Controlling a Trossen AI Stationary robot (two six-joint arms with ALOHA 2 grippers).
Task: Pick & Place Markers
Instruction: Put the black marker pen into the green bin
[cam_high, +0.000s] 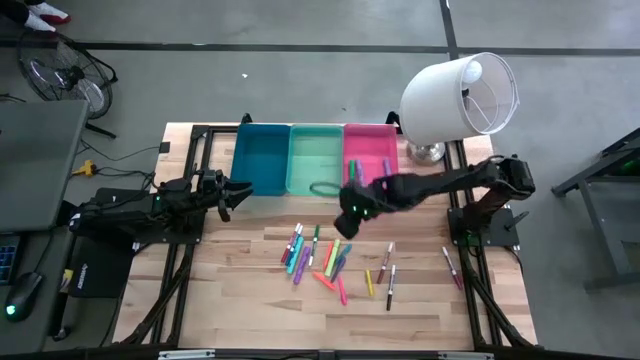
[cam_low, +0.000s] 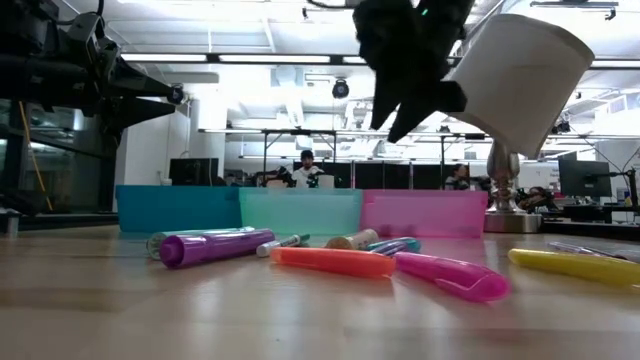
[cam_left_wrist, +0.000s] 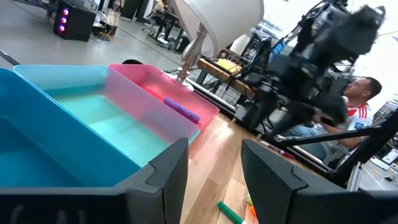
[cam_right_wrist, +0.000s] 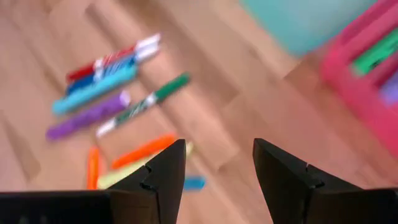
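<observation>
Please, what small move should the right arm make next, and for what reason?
Probably lower the right gripper toward the markers scattered on the table. Its jaws stand open and empty above the wood, just in front of the pink bin, which already holds a few pens, while many markers lie loose.

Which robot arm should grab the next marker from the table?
Probably the right. The right gripper hangs open and empty just above the markers on the table. The left gripper waits off by the blue bin, farther from the pile.
</observation>
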